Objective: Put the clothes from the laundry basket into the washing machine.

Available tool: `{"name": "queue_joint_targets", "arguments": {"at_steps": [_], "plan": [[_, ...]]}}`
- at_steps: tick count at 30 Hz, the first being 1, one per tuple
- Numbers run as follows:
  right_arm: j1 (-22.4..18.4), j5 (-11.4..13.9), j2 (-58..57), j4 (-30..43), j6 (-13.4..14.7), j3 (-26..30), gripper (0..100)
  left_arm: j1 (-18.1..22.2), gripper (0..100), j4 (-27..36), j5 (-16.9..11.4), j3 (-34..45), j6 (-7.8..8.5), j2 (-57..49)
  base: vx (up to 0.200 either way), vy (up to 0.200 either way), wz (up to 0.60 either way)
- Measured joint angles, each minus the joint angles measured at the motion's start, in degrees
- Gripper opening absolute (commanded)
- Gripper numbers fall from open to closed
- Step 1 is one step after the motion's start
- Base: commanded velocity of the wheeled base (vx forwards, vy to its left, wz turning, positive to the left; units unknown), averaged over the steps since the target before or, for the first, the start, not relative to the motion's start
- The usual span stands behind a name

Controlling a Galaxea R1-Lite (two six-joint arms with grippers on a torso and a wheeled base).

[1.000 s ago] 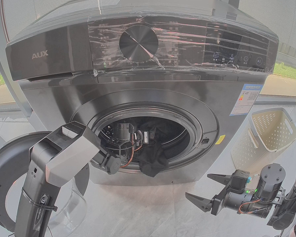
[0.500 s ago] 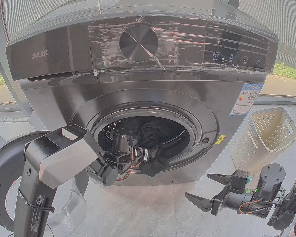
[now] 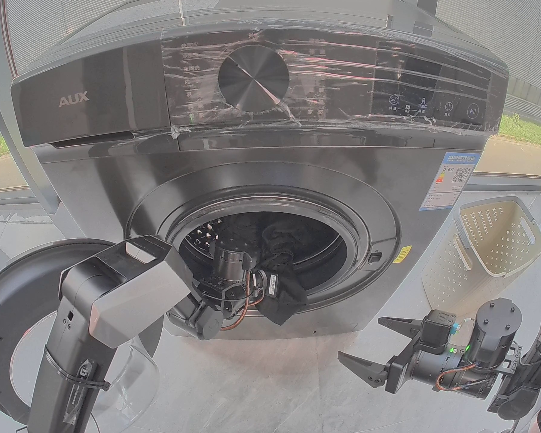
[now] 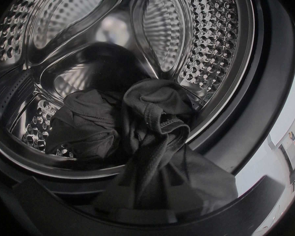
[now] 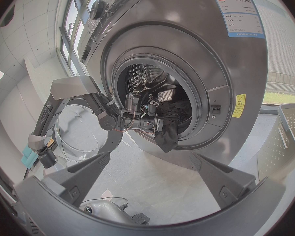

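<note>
The grey washing machine (image 3: pixel 252 151) stands with its door open. Black clothes (image 4: pixel 147 115) lie bunched at the front of the steel drum (image 4: pixel 173 33), and one black piece (image 3: pixel 282 299) hangs out over the lower door rim. My left gripper (image 3: pixel 273 284) is at the mouth of the drum, right against that hanging piece (image 5: pixel 168 133). Low on the right, above the floor, my right gripper (image 3: pixel 360 339) is open and holds nothing. The cream laundry basket (image 3: pixel 493 248) stands upright to the right of the machine, and its inside looks empty.
The round glass door (image 3: pixel 18 308) is swung open at the left, behind my left arm. Pale tiled floor (image 3: pixel 282 386) lies in front of the machine. The basket (image 5: pixel 285 138) is close to the right gripper (image 5: pixel 149 154).
My left arm has drawn back from deeper in the drum to its mouth. The black piece still hangs over the rim. The right arm has not moved.
</note>
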Motion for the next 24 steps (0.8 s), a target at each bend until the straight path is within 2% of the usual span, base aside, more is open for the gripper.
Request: {"name": "queue_joint_targets", "arguments": {"at_steps": [4, 11, 17, 23, 24], "plan": [[-0.02, 0.02, 0.00, 0.01, 0.00, 0.00, 100, 0.06, 0, -0.18, 0.38, -1.52, -0.40, 0.30, 0.000, 0.000, 0.00], [-0.02, 0.09, 0.00, 0.01, -0.02, -0.04, 100, 0.77, 0, -1.30, 3.23, -9.02, -1.26, 0.50, 0.000, 0.000, 0.00], [-0.02, 0.11, 0.00, 0.00, 0.00, -0.06, 100, 1.85, 0, -2.07, 5.58, -16.46, -1.43, 1.65, 0.000, 0.000, 0.00], [-0.07, 0.11, 0.00, 0.01, 0.00, -0.04, 100, 2.57, 0, -2.21, 6.38, -19.75, -1.48, 3.36, 0.000, 0.000, 0.00], [-0.11, 0.11, 0.00, 0.00, 0.00, -0.04, 100, 2.60, 100, -2.18, 6.38, -20.02, -1.48, 3.55, 0.000, 0.000, 0.00]]}}
